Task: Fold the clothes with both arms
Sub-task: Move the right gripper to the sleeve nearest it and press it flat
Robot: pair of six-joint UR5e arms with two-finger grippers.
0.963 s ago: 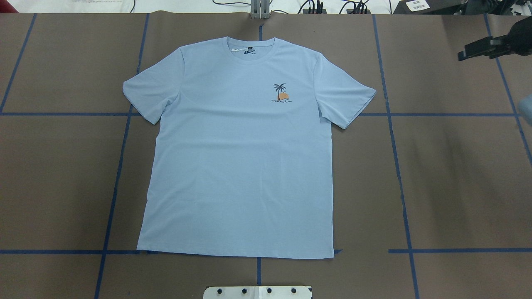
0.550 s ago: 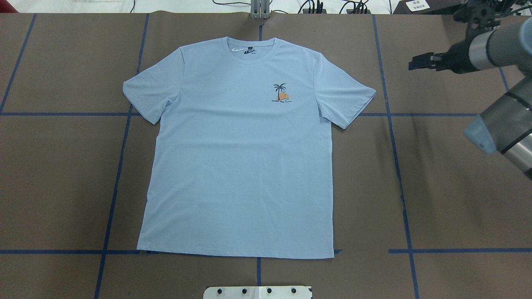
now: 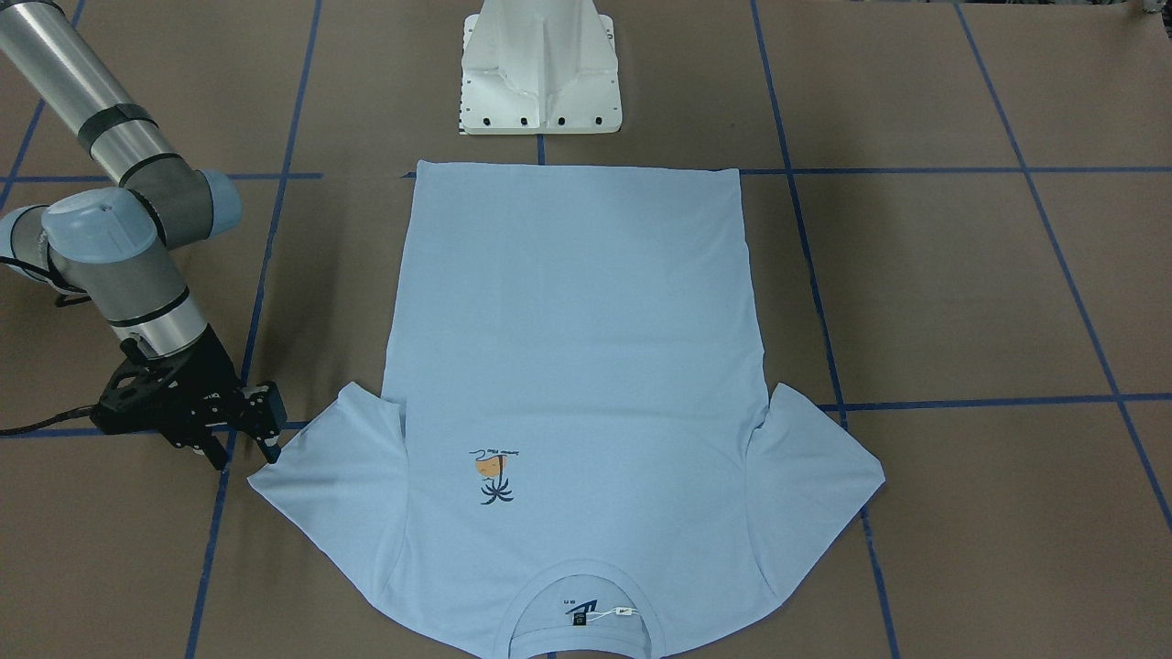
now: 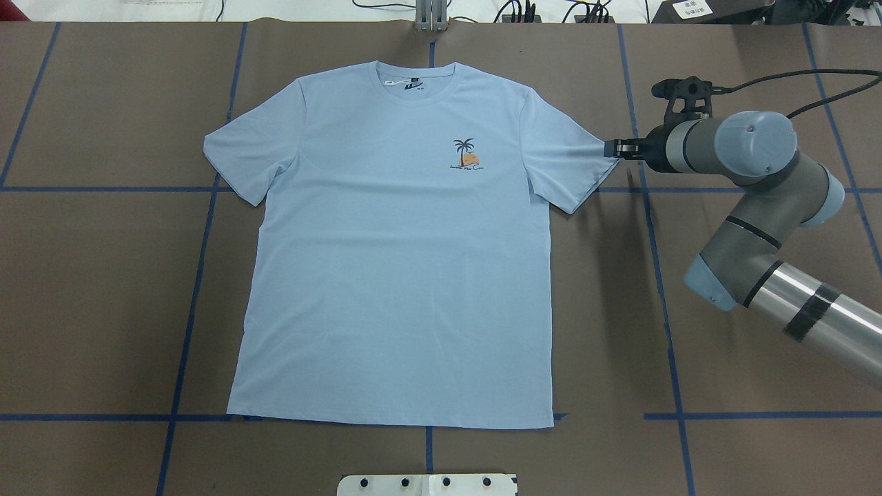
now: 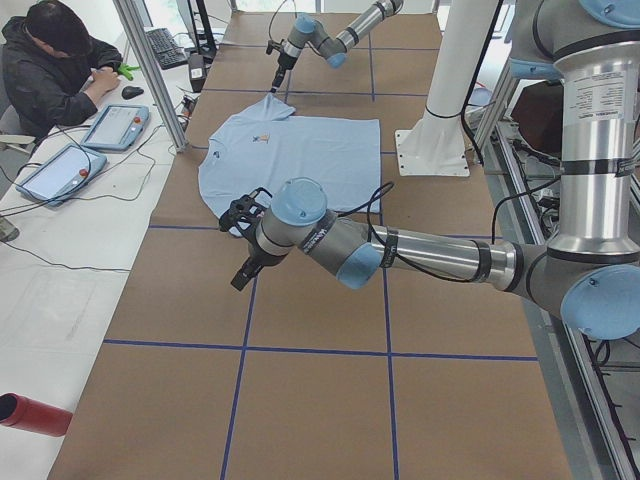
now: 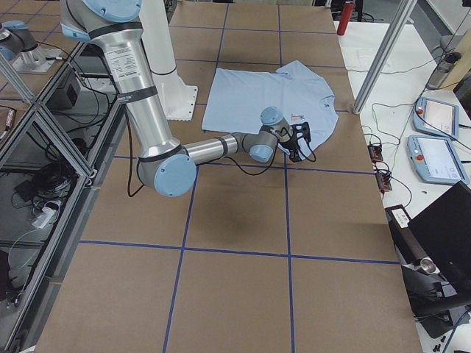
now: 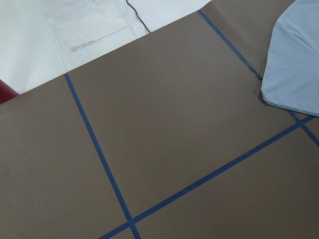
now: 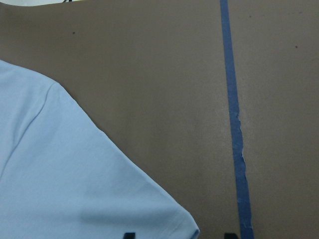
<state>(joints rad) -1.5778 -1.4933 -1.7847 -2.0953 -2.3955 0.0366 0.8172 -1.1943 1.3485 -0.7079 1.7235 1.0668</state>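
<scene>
The light blue T-shirt (image 4: 400, 275) lies flat and face up on the brown table, collar at the far edge, with the palm print (image 4: 465, 155) on its chest. My right gripper (image 4: 610, 149) is open at the outer tip of the shirt's right-hand sleeve (image 4: 572, 162). In the front-facing view its fingers (image 3: 270, 430) straddle that sleeve corner. The right wrist view shows the sleeve (image 8: 75, 189) and two dark fingertips (image 8: 128, 235) apart at the bottom edge. My left gripper (image 5: 243, 275) hovers over bare table beyond the other sleeve, and I cannot tell whether it is open or shut.
The white pedestal base (image 3: 540, 73) stands just behind the shirt's hem. Blue tape lines (image 4: 658, 275) grid the brown table. A person (image 5: 55, 60) sits at a side desk with tablets (image 5: 115, 125). A red cylinder (image 5: 30, 413) lies near the table's left end.
My right arm has swung in from the right edge of the table, and its gripper has come down to the tip of the shirt's sleeve. The shirt has not moved.
</scene>
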